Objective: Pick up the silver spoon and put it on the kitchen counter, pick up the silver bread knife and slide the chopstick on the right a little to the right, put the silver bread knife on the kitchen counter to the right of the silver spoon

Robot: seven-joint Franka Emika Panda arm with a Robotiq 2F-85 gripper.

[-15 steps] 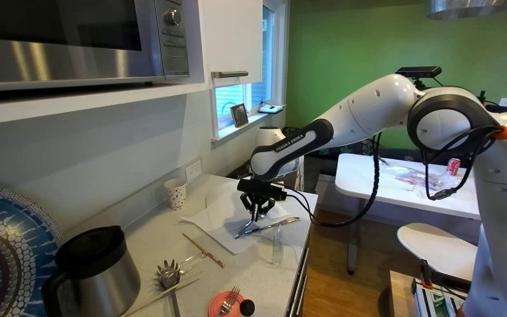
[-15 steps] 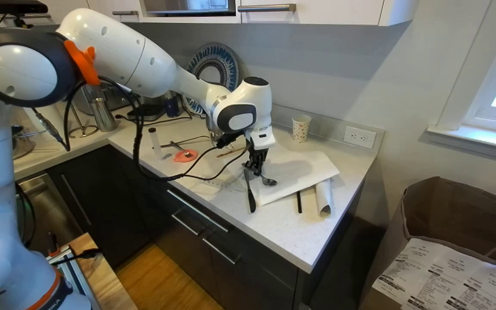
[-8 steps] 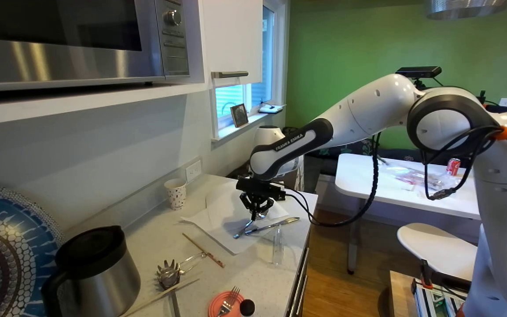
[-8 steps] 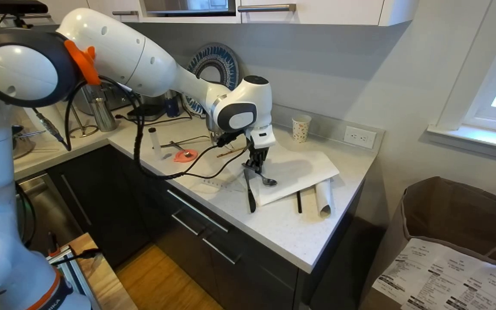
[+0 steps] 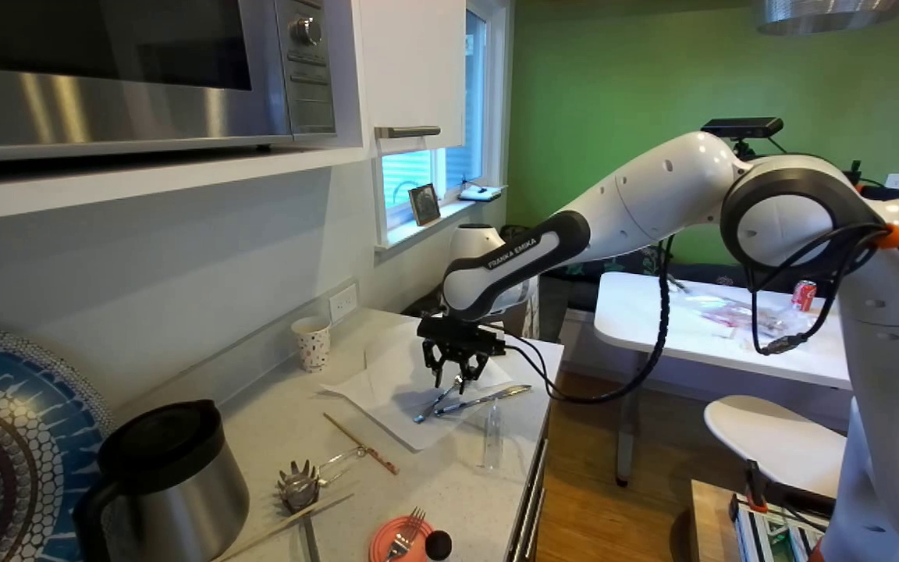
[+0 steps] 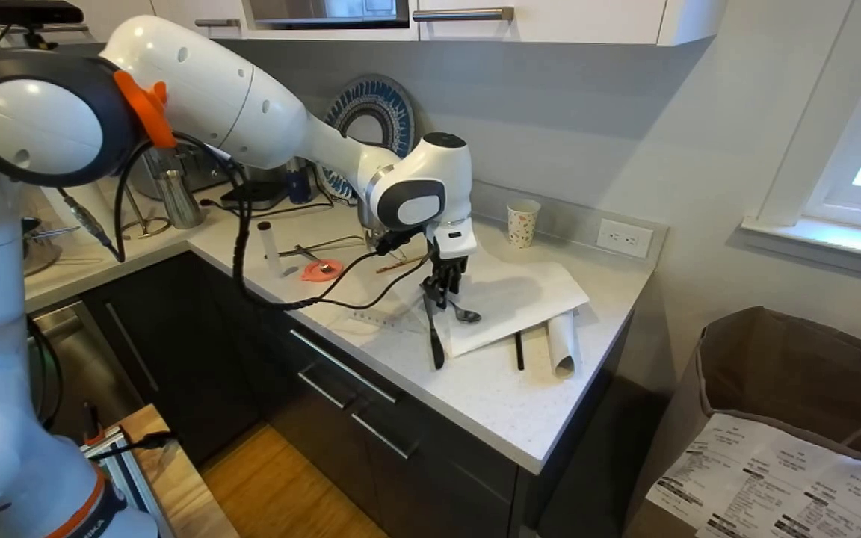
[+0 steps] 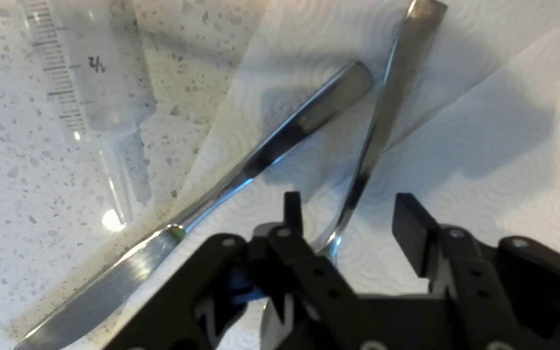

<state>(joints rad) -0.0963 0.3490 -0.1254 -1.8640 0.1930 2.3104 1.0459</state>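
Note:
My gripper (image 7: 351,214) is open over the counter, with its fingers on either side of the silver spoon (image 7: 375,136) near its neck. The spoon lies on white paper; its handle (image 5: 429,409) and bowl (image 6: 467,316) show in the exterior views. In the wrist view its bowl is mostly hidden by the gripper. The silver bread knife (image 7: 280,141) lies beside the spoon, partly on the paper, and shows in both exterior views (image 5: 488,398) (image 6: 436,344). A chopstick (image 5: 343,429) and a paler stick (image 5: 266,537) lie on the kitchen counter (image 5: 442,492).
A clear graduated tube (image 7: 71,82) lies by the knife. A spaghetti server (image 5: 298,488), a pink dish (image 5: 378,538) with a fork, a carafe (image 5: 172,468) and a paper cup (image 5: 312,343) stand on the counter. A paper roll (image 6: 563,340) lies near the counter's end.
The gripper's fingers were close together at the spoon; they have now spread apart on both sides of it. The spoon and knife stay in place. The arm has hardly moved.

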